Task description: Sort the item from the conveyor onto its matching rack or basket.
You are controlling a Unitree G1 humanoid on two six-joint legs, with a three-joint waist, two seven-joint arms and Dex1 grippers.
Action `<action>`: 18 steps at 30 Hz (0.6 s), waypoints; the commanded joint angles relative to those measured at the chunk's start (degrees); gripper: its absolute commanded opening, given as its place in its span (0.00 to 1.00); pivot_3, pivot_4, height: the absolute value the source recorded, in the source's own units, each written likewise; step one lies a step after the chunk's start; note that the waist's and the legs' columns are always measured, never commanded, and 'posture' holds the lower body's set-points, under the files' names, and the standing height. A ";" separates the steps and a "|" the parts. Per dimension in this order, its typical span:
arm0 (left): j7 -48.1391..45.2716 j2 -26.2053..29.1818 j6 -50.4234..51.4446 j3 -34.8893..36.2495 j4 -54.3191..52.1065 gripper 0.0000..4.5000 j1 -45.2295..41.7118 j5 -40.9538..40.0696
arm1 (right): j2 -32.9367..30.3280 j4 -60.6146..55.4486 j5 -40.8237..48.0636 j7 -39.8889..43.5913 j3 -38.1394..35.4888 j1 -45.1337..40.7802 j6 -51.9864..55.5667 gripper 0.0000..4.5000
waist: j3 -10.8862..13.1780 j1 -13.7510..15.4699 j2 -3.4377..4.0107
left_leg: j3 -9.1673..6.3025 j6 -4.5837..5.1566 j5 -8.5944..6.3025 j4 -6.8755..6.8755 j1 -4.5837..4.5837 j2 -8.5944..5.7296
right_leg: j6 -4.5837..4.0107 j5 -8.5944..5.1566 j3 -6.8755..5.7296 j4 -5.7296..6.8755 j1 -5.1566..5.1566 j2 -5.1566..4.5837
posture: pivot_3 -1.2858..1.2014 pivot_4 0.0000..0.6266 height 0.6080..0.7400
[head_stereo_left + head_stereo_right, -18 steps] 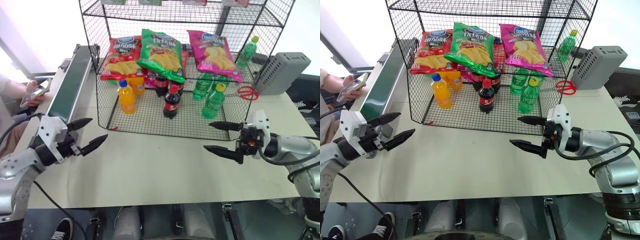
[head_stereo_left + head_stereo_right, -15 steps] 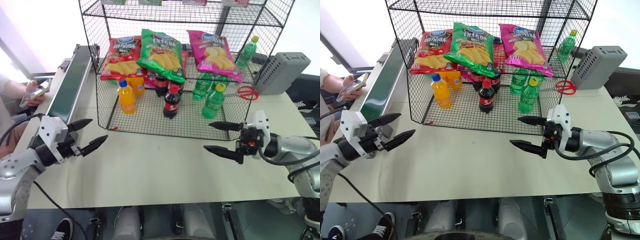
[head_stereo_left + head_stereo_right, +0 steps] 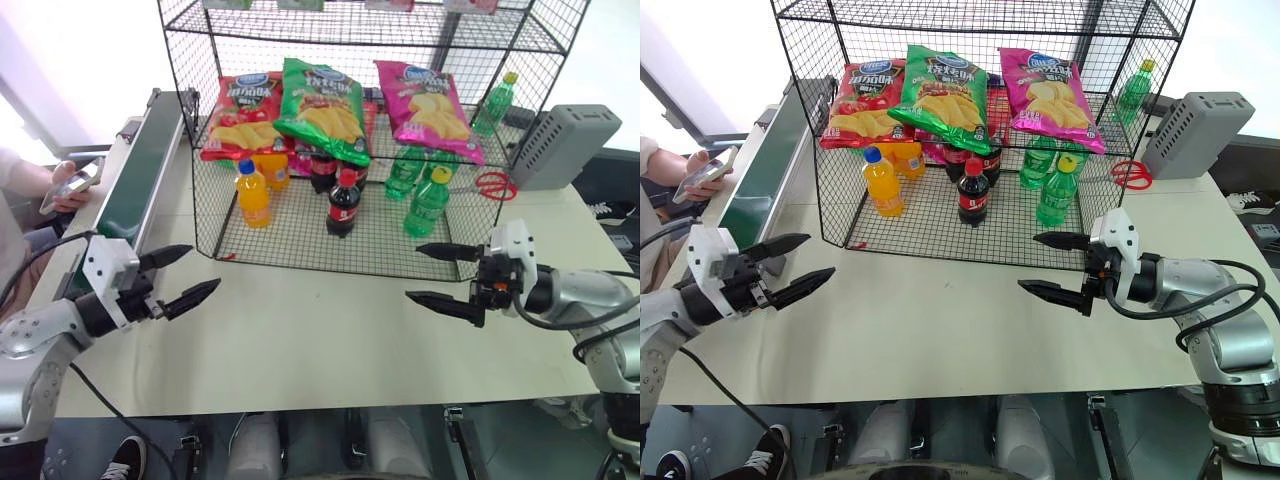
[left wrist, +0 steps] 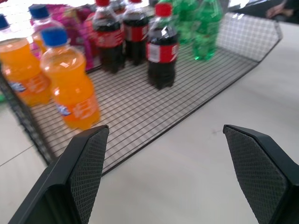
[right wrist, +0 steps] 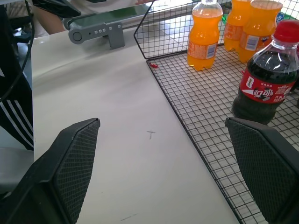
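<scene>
The item, a magenta-pink chip bag (image 3: 428,108), lies tilted on the middle tier of the black wire rack (image 3: 203,190), at its right side. The dark-green conveyor (image 3: 140,172) runs along the table's left edge. My left gripper (image 3: 204,268) hovers open over the table in front of the rack's left corner, holding nothing. My right gripper (image 3: 413,272) is open too, empty, just in front of the rack's right corner. Both point inward toward each other. In the left wrist view the fingers (image 4: 88,172) frame the rack's bottom tier.
A red chip bag (image 3: 240,118) and a green chip bag (image 3: 322,108) lie beside the pink one. Orange bottles (image 3: 252,194), cola bottles (image 3: 343,203) and green bottles (image 3: 428,203) stand on the bottom tier. A grey box (image 3: 560,145) sits right; a person's hand with a phone (image 3: 68,186) is left.
My left gripper has drifted slightly toward the table's near edge and to the right. The right gripper and the bags have stayed put.
</scene>
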 commanded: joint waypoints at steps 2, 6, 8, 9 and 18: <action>-0.26 0.36 -1.84 2.25 0.19 0.93 -0.47 -0.23 | -0.62 -0.57 0.28 0.03 -0.45 -1.06 -0.46 1.00 | 0.00 0.00 0.00 | 0.01 0.00 0.00 0.00 0.00 0.00 | 0.00 0.00 0.00 0.00 0.00 0.00 | 0.52 0.24 1.00; -0.35 0.22 -3.04 2.15 0.36 0.93 0.41 0.63 | -0.87 -0.07 0.48 0.42 -0.42 -1.66 -0.23 1.00 | 0.00 -0.02 0.00 | 0.01 0.00 0.00 0.00 0.00 0.00 | 0.00 0.00 0.00 0.00 0.00 0.00 | 0.52 0.24 1.00; -0.02 0.06 -3.44 2.38 0.63 0.93 0.49 0.84 | -1.16 0.27 0.27 0.87 -0.56 -1.73 -0.64 1.00 | 0.00 -0.03 0.00 | 0.01 0.00 0.00 0.00 0.00 0.00 | 0.00 0.00 0.00 0.00 0.00 0.00 | 0.52 0.24 1.00; 0.01 0.13 -3.57 2.43 0.82 0.93 0.44 0.84 | -1.20 0.29 0.28 0.89 -0.56 -1.75 -0.63 1.00 | 0.00 -0.03 0.00 | 0.01 0.00 0.00 0.00 0.00 0.00 | 0.00 0.00 0.00 0.00 0.00 0.00 | 0.52 0.24 1.00; 0.31 0.81 -4.43 1.67 1.44 0.93 -1.05 1.82 | -0.62 1.69 -0.64 0.76 0.09 -2.86 -1.66 1.00 | 0.00 -0.02 0.00 | 0.02 0.00 0.00 0.00 0.00 0.00 | 0.00 0.00 0.00 0.01 0.00 0.00 | 0.52 0.24 1.00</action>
